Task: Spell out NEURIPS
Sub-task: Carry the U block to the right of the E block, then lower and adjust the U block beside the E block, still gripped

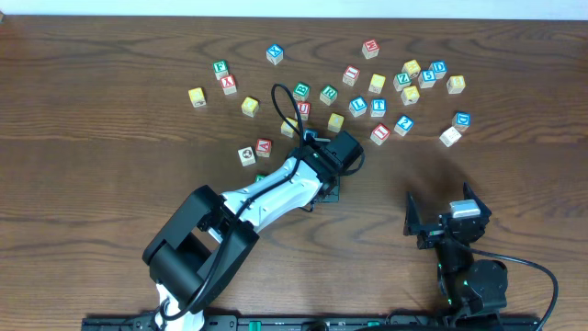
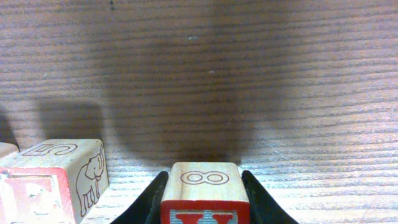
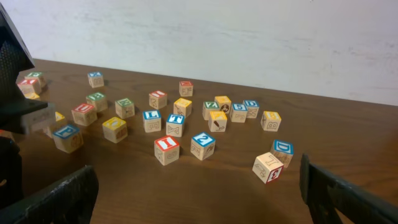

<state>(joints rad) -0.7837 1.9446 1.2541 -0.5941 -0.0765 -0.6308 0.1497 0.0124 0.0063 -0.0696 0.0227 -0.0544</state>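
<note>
Left pincer [image 2: 204,202] is clenched on a held cube [image 2: 205,180]: "8" on top, red letter on the front cut off by the frame edge, so can't confirm which letter. It sits low over the counter [image 2: 249,62], just right of the elephant cube [image 2: 74,174], whose red front looks like an E; small gap between them. Can't tell if the held cube touches the wood. Right pincer [image 3: 199,208] is released, empty, well apart from the work.

Risks, as I judge them:
- fingers spread on release, left one nudges the elephant cube, row goes crooked
- cube let go tilted or above the wood, so it rolls and the letter faces wrong
- wrong letter placed, since red ones repeat

Counts: 2 arms, 2 pincers, 1 cube held, 1 elephant cube w/ a sliver of a third cube [image 2: 6,152] beside it, approx 28 loose cubes [image 1: 378,108] overhead, maybe more under the arm
</note>
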